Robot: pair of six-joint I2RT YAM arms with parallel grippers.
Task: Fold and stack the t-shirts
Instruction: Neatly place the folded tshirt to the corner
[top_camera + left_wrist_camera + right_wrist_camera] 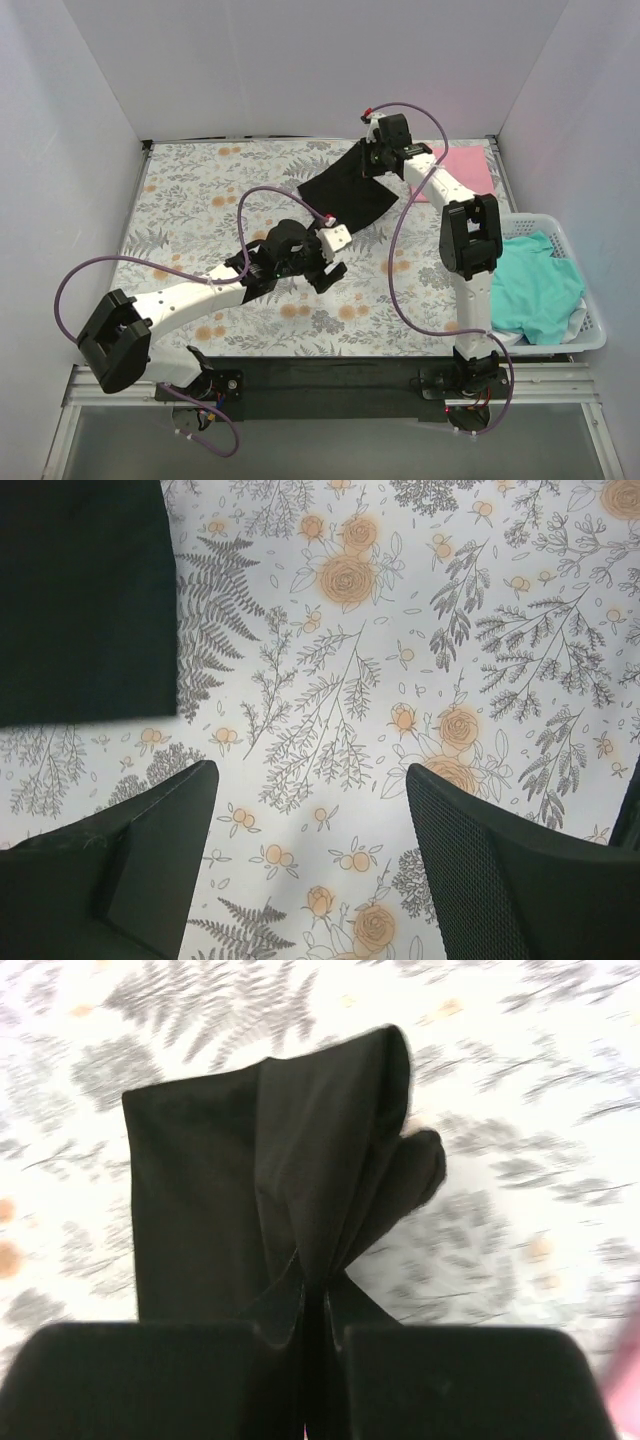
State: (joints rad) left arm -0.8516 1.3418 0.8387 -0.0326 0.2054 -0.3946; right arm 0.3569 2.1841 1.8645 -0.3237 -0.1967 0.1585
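The black t-shirt (pixel 345 192) lies partly folded at the back middle of the table, its far right corner lifted. My right gripper (pixel 376 157) is shut on that corner; the right wrist view shows the black cloth (pixel 290 1190) pinched between the jaws and hanging down. My left gripper (pixel 322 270) is open and empty over the floral cloth, just in front of the shirt; a straight edge of the black shirt (pixel 85 600) shows at the upper left of its view. The pink t-shirt (pixel 462 170) lies flat at the back right. The teal t-shirt (pixel 530 285) sits crumpled in the basket.
The white lattice basket (pixel 590 330) stands at the right edge of the table. White walls close in the back and both sides. The floral table cloth (pixel 190 200) covers the table. Purple cables loop off both arms.
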